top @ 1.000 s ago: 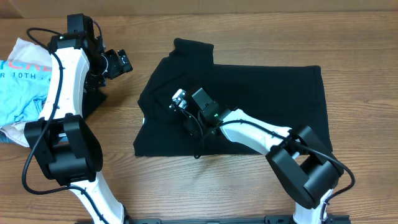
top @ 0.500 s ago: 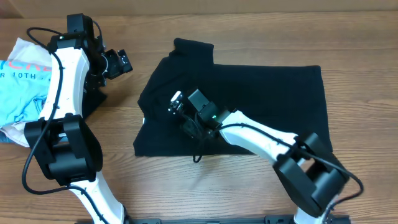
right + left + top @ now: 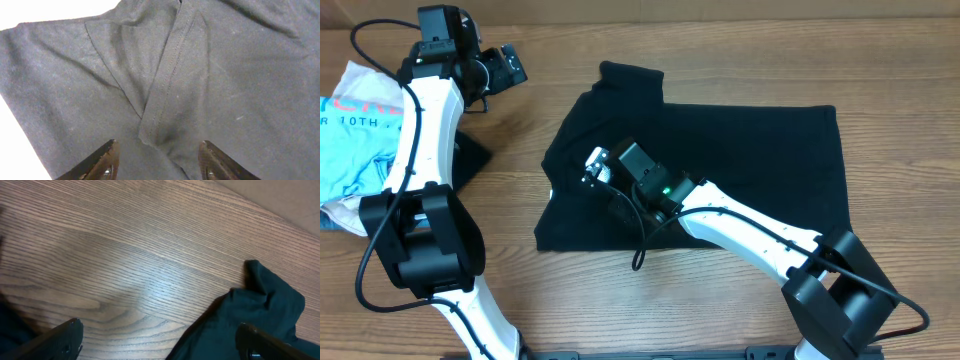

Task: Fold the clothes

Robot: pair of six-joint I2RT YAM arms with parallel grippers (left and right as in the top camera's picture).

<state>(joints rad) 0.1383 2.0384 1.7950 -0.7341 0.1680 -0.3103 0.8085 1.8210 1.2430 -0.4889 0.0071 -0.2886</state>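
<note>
Wooden table (image 3: 720, 310) bears the black T-shirt (image 3: 760, 160); right gripper (image 3: 591, 167) hovers over it, fingers parted and empty, while left gripper (image 3: 508, 66) gapes empty at upper left.

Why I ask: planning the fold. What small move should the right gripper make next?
Probably lower the right gripper and close on the stitched band of the T-shirt: its jaws stand open on either side of that band, with no fabric pinched yet.

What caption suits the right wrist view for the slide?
Open right gripper above a stitched fold in the black T-shirt.
</note>
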